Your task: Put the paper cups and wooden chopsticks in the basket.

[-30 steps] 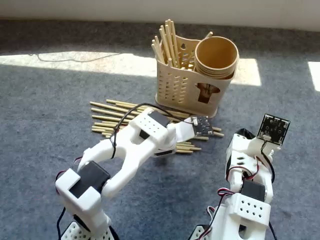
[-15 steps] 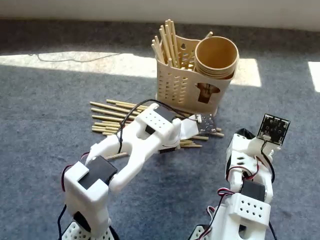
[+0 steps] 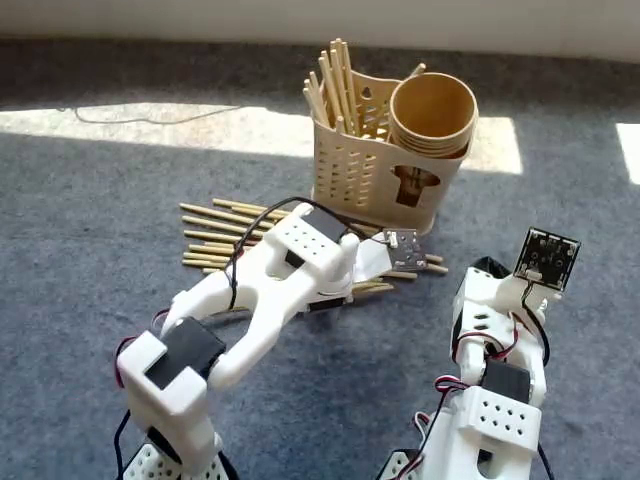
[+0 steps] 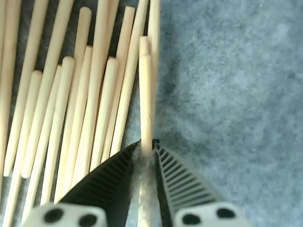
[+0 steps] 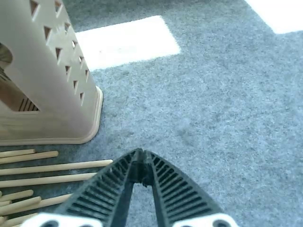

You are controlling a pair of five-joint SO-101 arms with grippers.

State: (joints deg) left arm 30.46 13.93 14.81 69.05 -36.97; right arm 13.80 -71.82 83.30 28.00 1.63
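While the left gripper (image 4: 147, 144) has its fingers nipped onto the end of one chopstick (image 4: 145, 90) at the edge of the loose pile (image 3: 222, 236), the right gripper (image 5: 140, 160) has its fingers pressed together on nothing, near a corner of the basket (image 3: 372, 175). One basket, cream plastic with cut-outs, standing on the grey carpet (image 3: 90, 230). Inside it are nested tan paper cups (image 3: 432, 108), can't count them exactly, and beside those a bundle (image 3: 335, 75) of six-ish pale wooden sticks standing up. The pile lies flat in front of the basket, ten-plus round-ended sticks.
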